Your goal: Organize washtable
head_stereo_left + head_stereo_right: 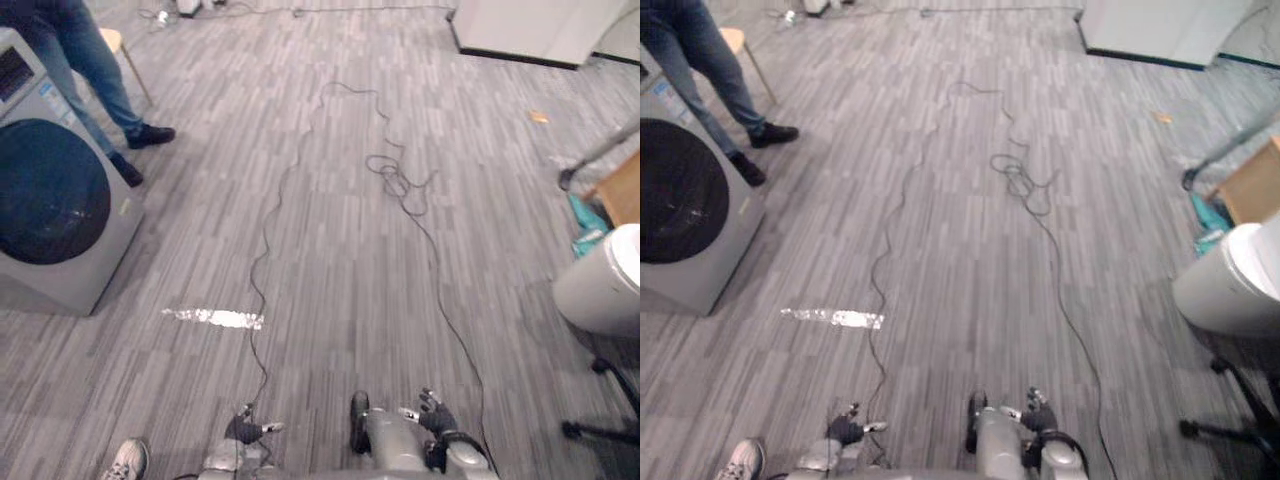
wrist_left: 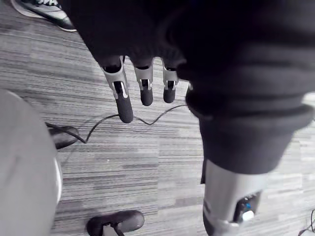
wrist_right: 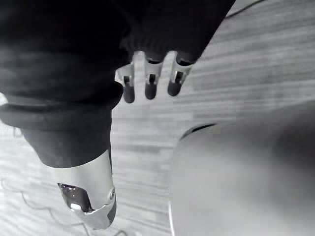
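Observation:
I look down at a grey plank floor. My left hand [image 1: 245, 431] hangs low by my side, its fingers [image 2: 121, 96] straight and relaxed over the floor, holding nothing. My right hand [image 1: 436, 413] hangs the same way on the other side, its fingers [image 3: 150, 86] loose and empty. A grey front-loading washing machine [image 1: 55, 205] with a dark round door stands at the left.
A person in jeans and dark shoes [image 1: 95, 75] stands beside the washing machine, near a wooden stool [image 1: 116, 42]. A white sneaker [image 1: 126, 460] is close to my left. On the right are a white round bin [image 1: 603, 283], a teal dustpan [image 1: 588, 226] and a chair base [image 1: 603, 402]. A white cabinet [image 1: 540, 27] stands far right.

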You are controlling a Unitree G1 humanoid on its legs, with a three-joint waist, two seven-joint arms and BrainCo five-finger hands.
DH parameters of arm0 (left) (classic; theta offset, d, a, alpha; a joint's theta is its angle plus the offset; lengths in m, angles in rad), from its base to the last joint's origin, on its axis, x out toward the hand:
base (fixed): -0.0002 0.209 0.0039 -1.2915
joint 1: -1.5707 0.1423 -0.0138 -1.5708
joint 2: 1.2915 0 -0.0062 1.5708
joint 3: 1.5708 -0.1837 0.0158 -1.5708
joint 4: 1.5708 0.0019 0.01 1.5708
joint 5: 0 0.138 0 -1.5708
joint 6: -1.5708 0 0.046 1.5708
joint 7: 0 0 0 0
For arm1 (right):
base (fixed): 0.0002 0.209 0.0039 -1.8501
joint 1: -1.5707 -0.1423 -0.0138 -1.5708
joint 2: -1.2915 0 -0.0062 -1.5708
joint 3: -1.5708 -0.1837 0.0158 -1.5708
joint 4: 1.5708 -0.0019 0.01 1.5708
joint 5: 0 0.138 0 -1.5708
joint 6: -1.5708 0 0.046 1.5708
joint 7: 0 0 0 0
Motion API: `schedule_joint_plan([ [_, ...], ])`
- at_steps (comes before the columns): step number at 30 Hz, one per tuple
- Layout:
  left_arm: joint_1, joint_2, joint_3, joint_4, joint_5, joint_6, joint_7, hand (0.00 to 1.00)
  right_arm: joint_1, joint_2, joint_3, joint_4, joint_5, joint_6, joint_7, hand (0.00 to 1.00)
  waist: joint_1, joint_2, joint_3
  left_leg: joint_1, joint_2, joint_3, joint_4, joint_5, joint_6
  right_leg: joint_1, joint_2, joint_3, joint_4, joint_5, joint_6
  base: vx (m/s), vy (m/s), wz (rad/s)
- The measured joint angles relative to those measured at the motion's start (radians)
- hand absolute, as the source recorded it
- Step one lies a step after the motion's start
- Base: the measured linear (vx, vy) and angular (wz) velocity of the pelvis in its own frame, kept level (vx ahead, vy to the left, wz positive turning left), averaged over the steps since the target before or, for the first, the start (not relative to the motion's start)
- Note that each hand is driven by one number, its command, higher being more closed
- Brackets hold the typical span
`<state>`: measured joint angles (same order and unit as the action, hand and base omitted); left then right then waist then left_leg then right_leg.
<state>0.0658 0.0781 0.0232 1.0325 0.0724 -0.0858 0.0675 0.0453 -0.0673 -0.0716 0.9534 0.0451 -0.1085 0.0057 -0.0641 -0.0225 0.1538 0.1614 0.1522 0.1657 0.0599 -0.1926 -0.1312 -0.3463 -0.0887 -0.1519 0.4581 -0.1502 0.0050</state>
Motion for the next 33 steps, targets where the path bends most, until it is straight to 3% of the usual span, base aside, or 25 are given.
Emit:
schedule_joint_plan([
  [2,-0.004,-0.019,0.022,-0.002,0.0,0.001,0.0,0.0,-0.007,-0.004,-0.01,0.002,0.001,0.0,0.0,0.0,0.001,0.024,-0.003,-0.072,0.02,-0.004,0.145,0.011,-0.026,0.011,0.0,-0.017,0.016,-0.018,-0.032,0.64,-0.12,0.07],
  [4,-0.006,-0.036,0.031,-0.007,0.0,0.0,0.001,0.0,-0.004,-0.004,-0.01,-0.001,0.002,0.002,-0.001,0.0,0.003,0.036,0.003,-0.151,0.046,-0.002,0.377,0.059,-0.1,0.09,0.016,-0.009,-0.051,-0.025,-0.041,0.5,-0.106,-0.11],
  [5,-0.007,-0.036,0.048,-0.016,0.0,-0.002,0.002,0.0,0.004,-0.001,-0.008,-0.002,0.003,0.001,-0.002,0.0,0.017,0.042,0.018,-0.196,0.068,0.0,0.551,0.034,-0.098,0.18,0.036,-0.001,-0.12,-0.029,-0.048,0.52,-0.002,-0.35],
  [7,-0.006,-0.046,0.058,-0.037,-0.001,-0.007,0.004,0.0,0.02,-0.002,-0.01,-0.004,0.003,0.002,-0.003,0.0,0.029,0.052,0.022,-0.259,0.066,0.017,0.719,-0.053,-0.048,0.301,0.05,0.023,-0.192,-0.051,-0.073,0.53,0.034,-0.29],
  [8,-0.005,-0.046,0.059,-0.055,-0.002,-0.011,0.004,0.0,0.021,0.001,-0.007,-0.006,0.003,0.002,-0.003,0.0,0.033,0.049,0.023,-0.32,0.048,0.047,0.746,-0.09,0.013,0.353,0.045,0.038,-0.221,-0.07,-0.094,0.32,0.075,-0.23],
  [9,-0.005,-0.045,0.059,-0.07,-0.003,-0.013,0.004,0.0,0.02,0.002,-0.007,-0.007,0.003,0.002,-0.003,0.0,0.043,0.045,0.024,-0.378,0.028,0.078,0.733,-0.11,0.048,0.376,0.034,0.056,-0.239,-0.088,-0.096,0.37,0.132,-0.35],
  [10,-0.007,-0.044,0.058,-0.084,-0.007,-0.013,0.004,0.0,0.013,0.0,-0.007,-0.007,0.003,0.002,-0.003,0.0,0.052,0.042,0.026,-0.439,0.001,0.087,0.688,-0.114,0.056,0.394,0.018,0.07,-0.252,-0.101,-0.075,0.37,0.165,-0.41],
  [11,-0.006,-0.043,0.057,-0.095,-0.015,-0.015,0.004,0.0,0.004,-0.003,-0.007,-0.005,0.003,0.002,-0.003,0.0,0.055,0.041,0.028,-0.497,-0.035,0.073,0.601,-0.106,0.052,0.411,-0.002,0.081,-0.259,-0.117,-0.049,0.39,0.224,-0.37],
  [12,-0.006,-0.044,0.057,-0.098,-0.029,-0.022,0.004,0.0,0.001,-0.007,-0.007,0.004,0.003,0.002,-0.003,0.0,0.058,0.046,0.032,-0.551,-0.073,0.038,0.419,-0.052,0.028,0.449,-0.021,0.095,-0.285,-0.139,-0.025,0.51,0.379,-0.52],
  [13,-0.009,-0.052,0.056,-0.113,-0.048,-0.032,0.004,0.0,0.001,-0.013,-0.006,0.015,0.002,0.003,-0.004,0.0,0.081,0.064,0.044,-0.591,-0.071,-0.006,0.284,0.08,0.003,0.496,-0.021,0.125,-0.325,-0.158,-0.01,0.53,0.414,-0.59],
  [14,-0.008,-0.054,0.054,-0.121,-0.049,-0.037,0.005,0.0,0.001,-0.018,0.001,0.022,-0.002,0.006,-0.004,0.0,0.093,0.065,0.043,-0.6,-0.065,-0.002,0.311,0.159,0.004,0.518,-0.025,0.144,-0.348,-0.168,-0.013,0.61,0.426,-0.75],
  [15,-0.02,-0.056,0.054,-0.123,-0.052,-0.044,0.006,0.0,-0.006,-0.012,0.02,0.041,-0.014,0.005,-0.003,0.0,0.106,0.045,0.039,-0.609,-0.087,0.016,0.38,0.101,0.085,0.541,-0.049,0.176,-0.37,-0.16,-0.034,0.46,0.268,-0.57],
  [17,-0.027,-0.052,0.064,-0.123,-0.062,-0.05,0.009,0.0,-0.018,-0.001,0.039,0.054,-0.027,0.003,-0.001,0.0,0.102,0.036,0.04,-0.636,-0.083,0.011,0.495,0.061,0.16,0.537,-0.056,0.218,-0.324,-0.08,0.04,0.61,0.374,-0.3],
  [19,-0.025,-0.034,0.067,-0.119,-0.061,-0.049,0.012,0.0,-0.005,0.016,0.038,0.056,-0.048,0.005,-0.001,0.0,0.102,-0.009,0.031,-0.576,-0.105,0.049,0.503,0.045,0.17,0.485,-0.082,0.279,-0.158,-0.023,0.099,0.6,0.377,-0.23],
  [20,-0.013,-0.03,0.065,-0.116,-0.061,-0.046,0.02,0.0,-0.001,0.019,0.038,0.054,-0.057,0.003,-0.001,0.0,0.102,-0.02,0.024,-0.49,-0.126,0.055,0.428,-0.007,0.187,0.416,-0.08,0.314,0.022,0.041,0.182,0.58,0.324,-0.3],
  [21,-0.016,-0.018,0.051,-0.098,-0.061,-0.039,0.021,0.0,-0.002,0.024,0.039,0.042,-0.058,0.001,-0.001,0.0,0.083,-0.034,0.025,-0.426,-0.153,0.054,0.382,-0.037,0.205,0.325,-0.076,0.338,0.262,0.078,0.262,0.56,0.296,-0.15],
  [22,-0.018,-0.013,0.046,-0.091,-0.061,-0.036,0.021,0.0,-0.002,0.024,0.039,0.039,-0.058,0.0,0.0,0.0,0.075,-0.039,0.026,-0.391,-0.166,0.051,0.363,-0.046,0.213,0.28,-0.076,0.33,0.371,0.069,0.256,0.53,0.243,0.05],
  [23,-0.019,-0.013,0.045,-0.076,-0.06,-0.029,0.021,0.0,-0.002,0.016,0.038,0.035,-0.058,0.0,0.001,0.0,0.069,-0.038,0.028,-0.319,-0.184,0.05,0.322,-0.058,0.225,0.224,-0.085,0.292,0.496,0.033,0.209,0.52,0.196,-0.09],
  [24,-0.024,-0.013,0.018,-0.052,-0.06,-0.025,0.023,0.0,0.0,0.001,0.042,0.019,-0.055,-0.001,0.001,0.0,0.067,-0.018,0.039,-0.179,-0.194,0.05,0.221,-0.065,0.233,0.168,-0.069,0.203,0.549,-0.064,0.097,0.52,0.19,-0.19],
  [26,-0.021,-0.018,0.005,-0.039,-0.06,-0.019,0.021,0.0,0.0,-0.013,0.056,-0.009,-0.054,-0.008,0.002,0.0,0.044,0.018,0.048,-0.053,-0.179,0.047,0.13,-0.065,0.232,0.093,-0.019,0.096,0.458,-0.143,0.029,0.5,0.139,-0.02],
  [28,-0.027,-0.016,-0.009,-0.039,-0.06,-0.019,0.021,0.0,-0.001,-0.008,0.059,-0.038,-0.051,-0.022,0.017,0.0,0.023,0.015,0.05,0.006,-0.175,0.039,0.087,-0.065,0.232,-0.01,0.023,0.028,0.27,-0.153,0.026,0.52,0.065,0.3],
  [29,-0.035,-0.017,-0.025,-0.039,-0.058,-0.018,0.02,0.0,-0.007,-0.006,0.058,-0.042,-0.045,-0.027,0.019,0.0,0.017,0.009,0.051,0.029,-0.174,0.027,0.066,-0.065,0.232,-0.053,0.036,0.009,0.127,-0.109,0.029,0.67,0.013,0.63],
  [30,-0.046,-0.02,-0.045,-0.039,-0.053,-0.017,0.019,0.0,-0.014,0.001,0.051,-0.041,-0.042,-0.025,0.019,0.0,0.0,-0.003,0.052,0.086,-0.177,0.012,0.021,-0.068,0.226,-0.085,0.045,-0.019,-0.141,0.027,0.034,0.69,-0.008,0.76],
  [32,-0.044,-0.019,-0.062,-0.038,-0.043,-0.016,0.019,0.0,-0.017,0.016,0.049,-0.036,-0.042,-0.021,0.018,0.0,-0.006,-0.031,0.053,0.155,-0.191,-0.032,-0.009,-0.084,0.199,-0.104,0.042,-0.027,-0.281,0.115,0.038,0.56,-0.049,0.64],
  [33,-0.031,-0.024,-0.061,-0.018,-0.031,-0.015,0.019,0.0,-0.017,0.023,0.047,-0.036,-0.036,-0.018,0.017,0.0,-0.009,-0.039,0.046,0.202,-0.194,-0.07,-0.006,-0.093,0.185,-0.115,0.044,-0.002,-0.245,0.228,-0.007,0.81,-0.138,0.48],
])
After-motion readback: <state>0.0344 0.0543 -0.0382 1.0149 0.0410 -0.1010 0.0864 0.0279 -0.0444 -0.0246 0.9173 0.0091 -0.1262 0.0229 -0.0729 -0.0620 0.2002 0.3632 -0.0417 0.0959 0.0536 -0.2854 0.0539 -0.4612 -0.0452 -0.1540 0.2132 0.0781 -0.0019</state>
